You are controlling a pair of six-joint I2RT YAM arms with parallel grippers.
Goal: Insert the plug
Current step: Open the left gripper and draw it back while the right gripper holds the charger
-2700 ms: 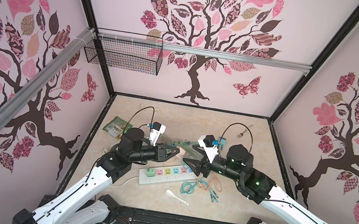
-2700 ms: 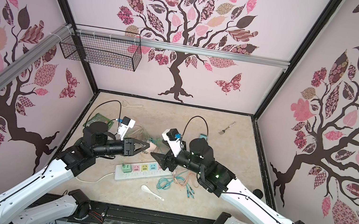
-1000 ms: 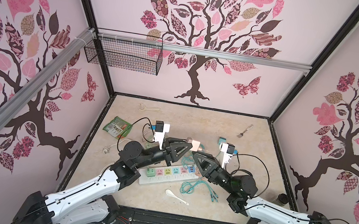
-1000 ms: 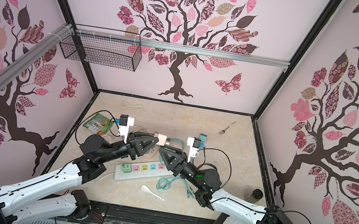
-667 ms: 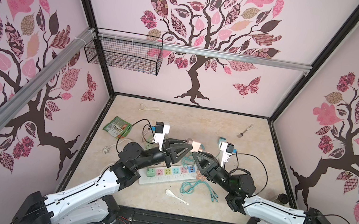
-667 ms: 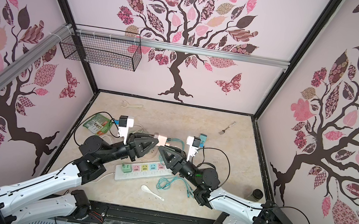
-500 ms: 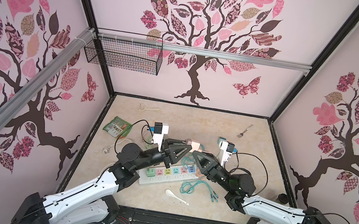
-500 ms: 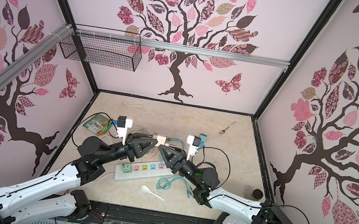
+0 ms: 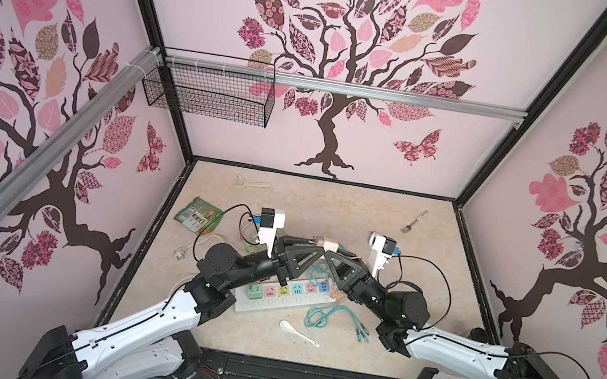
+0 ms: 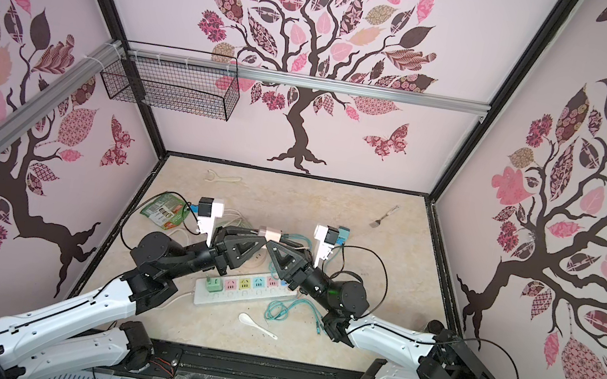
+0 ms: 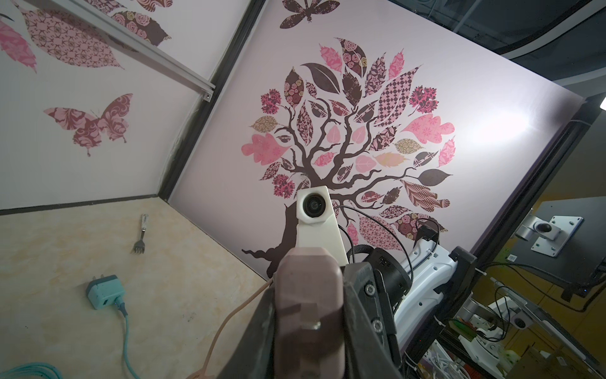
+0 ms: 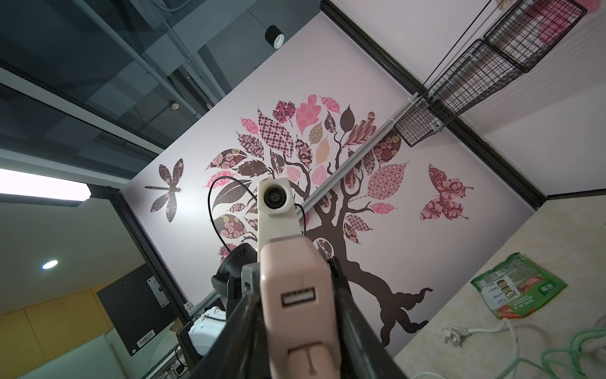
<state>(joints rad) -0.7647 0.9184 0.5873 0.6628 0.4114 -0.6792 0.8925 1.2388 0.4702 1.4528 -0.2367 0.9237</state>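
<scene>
The power strip (image 9: 275,303) lies on the desk (image 9: 372,219). Just before it lies a spoon (image 9: 296,330), at its right a coiled cable (image 9: 317,318). Behind it to the left lies a packet (image 9: 198,215), far behind to the right a fork (image 9: 413,222). The plug (image 9: 324,242) hangs raised behind it, between left hand (image 9: 316,248) and right hand (image 9: 327,253).

Smooth, matt plastic plug (image 12: 296,269)

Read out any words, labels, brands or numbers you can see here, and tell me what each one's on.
Nothing can be quoted; no text is legible.
green packet: barcode label and printed characters, too blurred to read.
sticker on the black panel: barcode, too small to read.
pink charger: no text visible.
power strip: no markings legible.
</scene>
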